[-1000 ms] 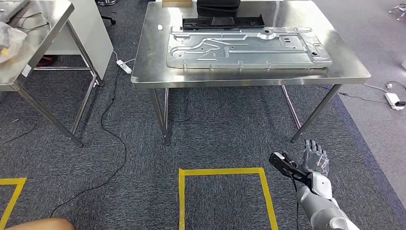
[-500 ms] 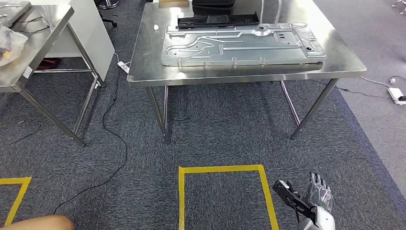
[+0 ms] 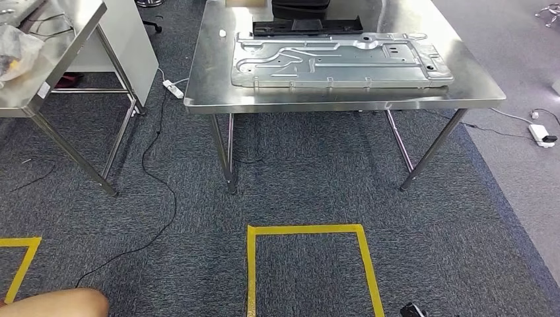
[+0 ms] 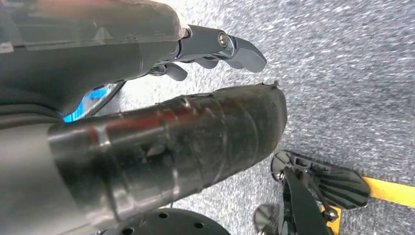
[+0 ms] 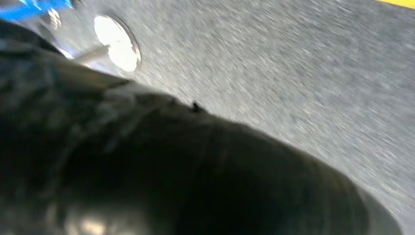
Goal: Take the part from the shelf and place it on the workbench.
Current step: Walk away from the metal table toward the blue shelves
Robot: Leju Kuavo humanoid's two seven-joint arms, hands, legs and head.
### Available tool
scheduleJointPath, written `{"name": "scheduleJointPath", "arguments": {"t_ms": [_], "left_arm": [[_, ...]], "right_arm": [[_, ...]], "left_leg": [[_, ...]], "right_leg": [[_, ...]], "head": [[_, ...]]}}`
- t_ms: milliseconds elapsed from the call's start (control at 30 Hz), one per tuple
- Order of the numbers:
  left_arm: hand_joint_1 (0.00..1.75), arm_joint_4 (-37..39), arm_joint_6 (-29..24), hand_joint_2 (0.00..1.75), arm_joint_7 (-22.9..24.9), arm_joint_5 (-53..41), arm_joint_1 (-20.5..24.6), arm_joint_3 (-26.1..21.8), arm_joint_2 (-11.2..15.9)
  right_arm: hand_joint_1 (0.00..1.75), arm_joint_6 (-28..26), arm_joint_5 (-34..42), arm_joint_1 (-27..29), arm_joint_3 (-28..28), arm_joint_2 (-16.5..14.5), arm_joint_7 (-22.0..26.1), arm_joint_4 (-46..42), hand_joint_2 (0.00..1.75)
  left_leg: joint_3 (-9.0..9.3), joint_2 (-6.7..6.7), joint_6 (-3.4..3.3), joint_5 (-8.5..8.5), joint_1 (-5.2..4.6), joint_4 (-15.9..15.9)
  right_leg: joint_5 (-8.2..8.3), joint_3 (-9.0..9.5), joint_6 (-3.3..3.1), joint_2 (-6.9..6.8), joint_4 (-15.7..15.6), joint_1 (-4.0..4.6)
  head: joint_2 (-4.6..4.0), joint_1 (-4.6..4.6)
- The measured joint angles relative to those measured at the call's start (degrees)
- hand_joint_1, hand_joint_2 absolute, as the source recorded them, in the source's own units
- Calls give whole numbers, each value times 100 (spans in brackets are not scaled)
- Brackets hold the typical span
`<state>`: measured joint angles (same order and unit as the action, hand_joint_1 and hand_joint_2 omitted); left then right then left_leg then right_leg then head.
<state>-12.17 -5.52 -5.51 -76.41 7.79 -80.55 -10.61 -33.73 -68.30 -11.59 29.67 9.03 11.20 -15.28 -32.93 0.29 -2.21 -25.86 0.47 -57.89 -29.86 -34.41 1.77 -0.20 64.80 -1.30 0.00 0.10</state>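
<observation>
The stamped metal part point(image 3: 340, 61) lies on the workbench point(image 3: 485, 92): placement appears complete. Left hand point(image 4: 147, 112) and right hand point(image 5: 171, 166): states indeterminate. Next: withdraw.

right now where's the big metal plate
In the head view the metal plate lies flat on the steel workbench straight ahead, just in front of a black part at the bench's far edge.
</observation>
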Motion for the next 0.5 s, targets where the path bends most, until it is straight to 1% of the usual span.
{"name": "scheduleJointPath", "arguments": {"t_ms": [33,67,100,133,167,200,233,267,333,367,400,433,467,500], "left_arm": [[0,0,-16,0,3,18,3,-17,-2],[0,0,-32,0,3,39,8,-29,-2],[0,0,-51,0,3,60,12,-40,-3],[0,0,-70,0,3,81,14,-48,-3],[0,0,-90,0,3,106,12,-57,-2],[0,0,-110,0,3,127,8,-67,-2],[0,0,-128,0,4,154,5,-76,-1],[0,0,-148,0,8,177,3,-87,-1],[0,0,-187,0,17,225,0,-112,-3],[0,0,-204,0,21,249,-3,-127,-5],[0,0,-219,0,21,277,-9,-144,-9],[0,0,-229,0,21,303,-13,-160,-13],[0,0,-239,0,20,331,-16,-174,-16],[0,0,-249,0,19,354,-14,-184,-16]], "right_arm": [[0,42,-6,52,45,-9,-72,14,0],[0,94,-12,108,89,-25,-143,29,0],[0,157,-11,169,137,-48,-215,46,0],[0,224,-5,236,189,-80,-278,63,0],[0,302,0,295,247,-123,-350,82,0],[0,385,-1,344,303,-170,-442,99,0],[0,470,-12,385,353,-222,-544,115,0],[0,563,-32,420,402,-280,-659,127,0],[0,737,-73,489,493,-402,-876,150,0],[0,808,-87,523,540,-472,-981,164,0],[0,860,-92,552,584,-540,-1077,179,0],[0,903,-92,574,625,-603,-1162,191,0],[0,946,-89,592,664,-672,-1250,203,0],[0,987,-86,604,699,-734,-1331,211,0]], "left_leg": [[-14,3,29,-5,-8,-27],[-22,6,63,-4,-14,-43],[-24,8,99,0,-19,-46],[-20,7,135,9,-21,-40],[-23,6,168,13,-16,-40],[-46,3,201,-31,-9,-82],[-100,0,230,-140,-4,-205],[-202,-3,253,-329,4,-453],[-489,-6,286,-781,11,-1190],[-593,-5,296,-923,12,-1501],[-603,-5,297,-949,12,-1623],[-500,-5,289,-870,11,-1517],[-280,-6,268,-710,9,-1189],[-18,-8,235,-563,4,-752]], "right_leg": [[89,173,-20,3,-322,9],[122,266,-43,6,-510,24],[115,286,-71,12,-572,44],[141,281,-103,17,-580,57],[164,277,-144,12,-591,49],[192,268,-189,9,-605,40],[224,252,-237,6,-621,28],[253,228,-280,3,-633,21],[287,165,-323,1,-626,40],[301,133,-330,0,-618,51],[316,105,-331,-1,-606,61],[329,84,-328,2,-594,68],[341,68,-321,8,-580,75],[352,59,-310,13,-568,79]], "head": [[0,1],[0,-1],[0,-1],[0,-1],[0,-2],[0,-2],[0,-4],[0,-6],[0,-8],[0,-8],[0,-8],[0,-8],[0,-8],[0,-8]]}}
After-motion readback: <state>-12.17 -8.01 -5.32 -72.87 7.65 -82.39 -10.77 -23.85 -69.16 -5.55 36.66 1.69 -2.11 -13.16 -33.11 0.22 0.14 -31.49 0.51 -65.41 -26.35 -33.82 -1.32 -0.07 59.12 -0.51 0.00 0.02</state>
